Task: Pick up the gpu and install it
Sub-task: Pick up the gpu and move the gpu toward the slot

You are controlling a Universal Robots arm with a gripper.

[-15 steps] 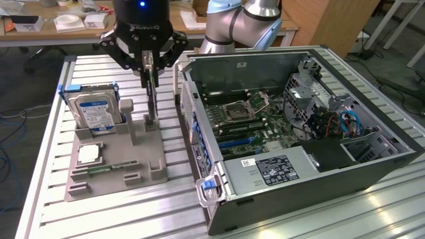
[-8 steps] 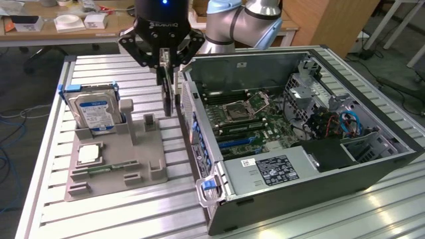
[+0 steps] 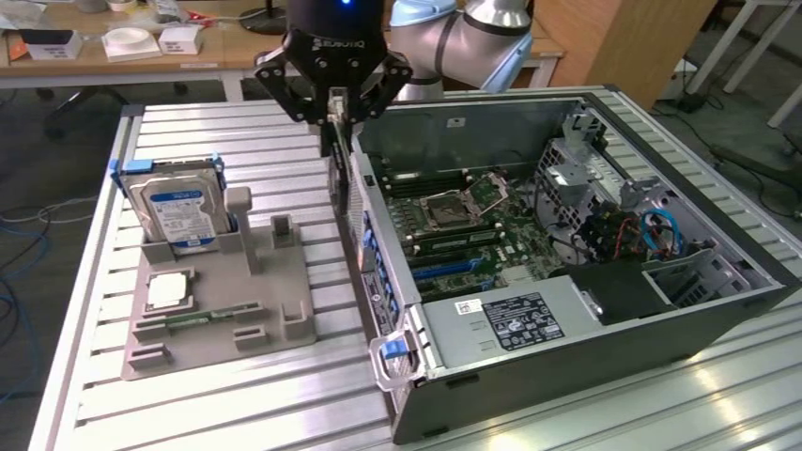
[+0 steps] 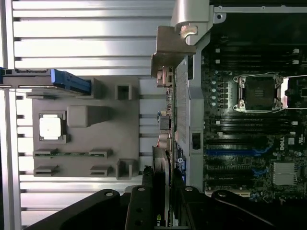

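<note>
GPU transfer looks, by my judgement, to be the step in hand: the card is off the holder and carried at the computer case, not yet seated. Going left to right in the exterior view, the hard drive (image 3: 182,207) stands upright in the gray fixture (image 3: 269,310) on the table (image 3: 213,413), with a processor chip (image 3: 169,289) and a memory stick (image 3: 201,319) lying at about six o'clock from it. At roughly two o'clock from the hard drive hangs the pincer (image 3: 336,108), jaws mostly closed and clamped on the top end of the GPU (image 3: 336,178), which hangs on edge just beside the rear wall of the open computer case (image 3: 626,348); I cannot tell whether card and wall touch. In the wrist view the pincer (image 4: 163,191) grips the GPU (image 4: 181,96) with its silvery bracket (image 4: 170,50) at the far end, the board running along that rear wall. At three o'clock from the card lies the motherboard (image 3: 501,221), its blue expansion slots (image 3: 439,270) at about four o'clock. Seating would call for the card's edge square over a slot and the bracket matched to the rear opening, with little room for tilt.
</note>
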